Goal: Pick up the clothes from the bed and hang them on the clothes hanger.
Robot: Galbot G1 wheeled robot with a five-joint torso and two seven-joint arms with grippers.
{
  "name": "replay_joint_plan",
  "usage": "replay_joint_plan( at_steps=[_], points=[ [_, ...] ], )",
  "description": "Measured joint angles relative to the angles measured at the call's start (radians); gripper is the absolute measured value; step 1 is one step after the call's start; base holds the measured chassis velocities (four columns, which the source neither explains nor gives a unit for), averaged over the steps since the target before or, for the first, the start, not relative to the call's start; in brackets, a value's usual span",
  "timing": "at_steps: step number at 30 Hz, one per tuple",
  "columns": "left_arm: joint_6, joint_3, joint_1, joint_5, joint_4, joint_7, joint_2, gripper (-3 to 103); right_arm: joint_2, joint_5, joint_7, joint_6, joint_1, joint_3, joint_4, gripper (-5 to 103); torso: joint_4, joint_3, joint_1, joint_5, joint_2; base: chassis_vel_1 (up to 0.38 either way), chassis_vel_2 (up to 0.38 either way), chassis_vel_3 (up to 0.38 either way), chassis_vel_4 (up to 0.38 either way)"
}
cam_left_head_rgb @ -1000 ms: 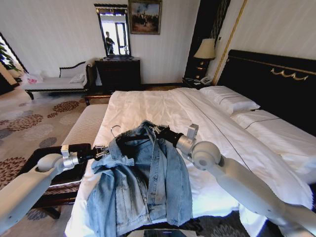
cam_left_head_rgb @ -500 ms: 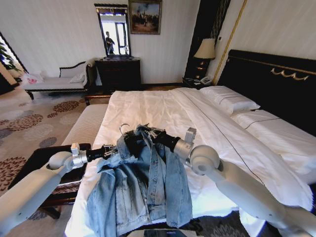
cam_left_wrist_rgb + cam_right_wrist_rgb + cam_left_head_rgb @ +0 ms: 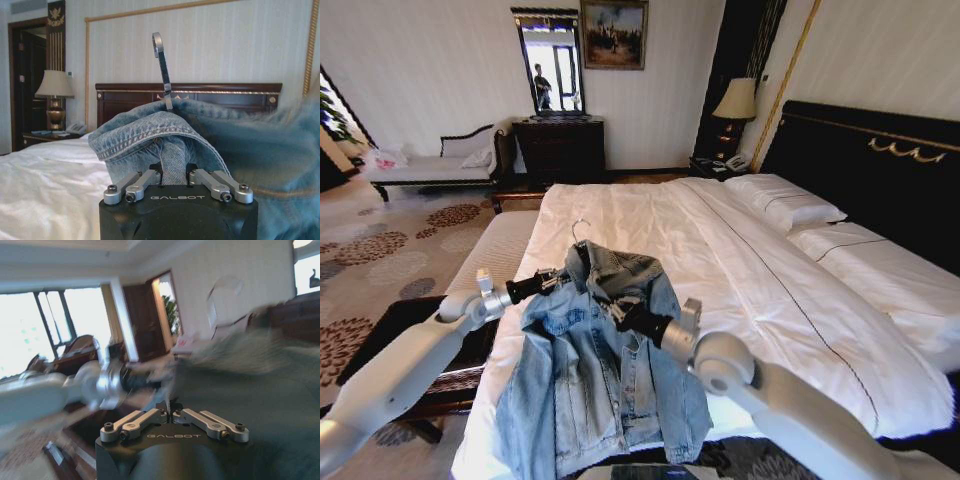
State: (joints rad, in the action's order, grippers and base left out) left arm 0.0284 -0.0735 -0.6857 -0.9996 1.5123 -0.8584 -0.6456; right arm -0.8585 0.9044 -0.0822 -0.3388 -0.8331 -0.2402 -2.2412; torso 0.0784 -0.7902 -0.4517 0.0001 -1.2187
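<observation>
Since a second ago the right gripper (image 3: 620, 313) dropped from the collar to the jacket front; can't tell its grip. Left gripper (image 3: 548, 279) is clamped on the denim jacket (image 3: 600, 370), held over the bed (image 3: 740, 270), hanger (image 3: 579, 232) hook poking up.

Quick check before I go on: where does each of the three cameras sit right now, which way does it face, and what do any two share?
Head view: on the head, looking down the bed; both arms show, left gripper and right gripper at the jacket.
Left wrist view: behind the left gripper, facing the headboard and the hanger's hook.
Right wrist view: behind the right gripper, facing the windows and the left arm.
Shared: jacket and hook, head and left wrist.
</observation>
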Motion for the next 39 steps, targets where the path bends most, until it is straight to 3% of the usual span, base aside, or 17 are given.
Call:
replay_joint_plan(
  at_steps=[14, 35, 37, 38, 39],
  points=[
    [-0.002, -0.041, -0.005, -0.026, 0.006, 0.003, 0.044, 18, -0.021, -0.262, 0.091, 0.033, -0.176, -0.020, 0.060, 0, -0.0003, 0.000, 0.000, -0.0002, 0.000, 0.000, 0.000, 0.000, 0.000],
    [0.024, -0.143, -0.130, -0.001, 0.124, 0.004, 0.100, 18, -0.106, -0.490, 0.131, 0.138, -0.159, -0.062, 0.308, 0, -0.0005, 0.000, 0.000, -0.0002, 0.000, 0.000, 0.000, 0.000, 0.000],
    [0.029, -0.152, -0.145, 0.005, 0.138, 0.005, 0.106, 18, -0.107, -0.501, 0.124, 0.142, -0.155, -0.063, 0.309, 4, -0.0005, 0.000, 0.000, -0.0001, 0.000, 0.000, 0.000, 0.000, 0.000],
    [0.030, -0.154, -0.149, 0.007, 0.143, 0.005, 0.108, 18, -0.109, -0.502, 0.118, 0.144, -0.154, -0.062, 0.309, 15, -0.0005, 0.000, 0.000, -0.0001, 0.000, 0.000, 0.000, 0.000, 0.000],
    [0.030, -0.154, -0.149, 0.007, 0.143, 0.005, 0.108, 18, -0.109, -0.502, 0.118, 0.144, -0.154, -0.062, 0.309, 15, -0.0005, 0.000, 0.000, -0.0001, 0.000, 0.000, 0.000, 0.000, 0.000]
  ],
)
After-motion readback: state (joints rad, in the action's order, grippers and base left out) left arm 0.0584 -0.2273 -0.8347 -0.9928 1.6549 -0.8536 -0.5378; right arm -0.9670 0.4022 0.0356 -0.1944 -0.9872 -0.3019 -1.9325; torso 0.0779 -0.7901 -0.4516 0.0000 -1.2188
